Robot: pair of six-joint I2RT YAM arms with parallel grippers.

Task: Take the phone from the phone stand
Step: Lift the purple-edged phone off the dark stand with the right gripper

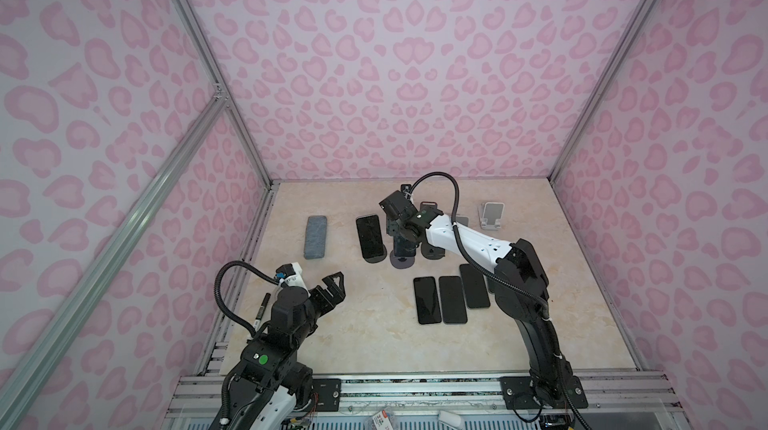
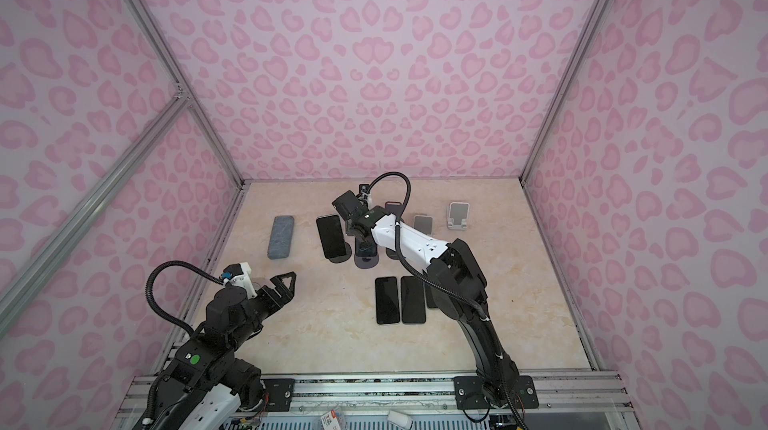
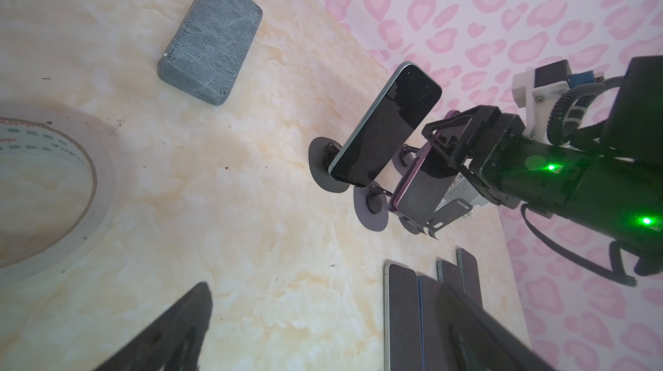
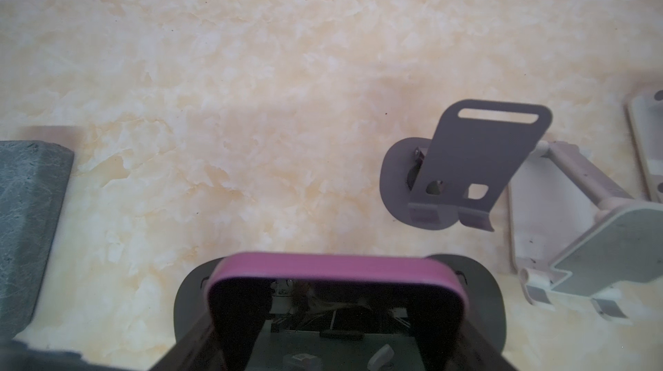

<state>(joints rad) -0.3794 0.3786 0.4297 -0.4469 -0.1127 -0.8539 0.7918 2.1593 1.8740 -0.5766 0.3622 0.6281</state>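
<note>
Purple phone (image 3: 423, 179) leans tilted in its phone stand (image 3: 371, 213), a dark one with a round foot, near the middle of the table (image 1: 374, 345). In both top views it is mostly hidden under the right arm. The right claw (image 3: 443, 150) reaches down over the phone's upper end with a finger along each long edge. The right wrist view shows the phone's top rim between the two fingers, but whether they press on it I cannot tell. The left claw (image 1: 334, 284) hangs released, fingers wide apart, above the near left part of the table, well apart from the stands.

Just beside the purple phone, on its left in both top views, a second stand (image 3: 323, 172) carries a green-edged phone (image 3: 387, 132), also tilted. The two phones are close but not touching, and the purple one is the nearest thing to the right claw. Behind them an empty grey stand (image 4: 473, 157) holds nothing on its lip. Farther right stand two pale stands, one (image 2: 423, 223) close to the arm and one (image 1: 492, 216) near the back right, both empty.

Nearer the front, a row of dark phones (image 1: 453, 299) lies flat, side by side, partly under the right arm. A grey speckled block (image 1: 315, 237) lies flat on the left, apart from the stands. A marker pen (image 1: 264, 306) lies at the table's left edge beside the left arm
</note>
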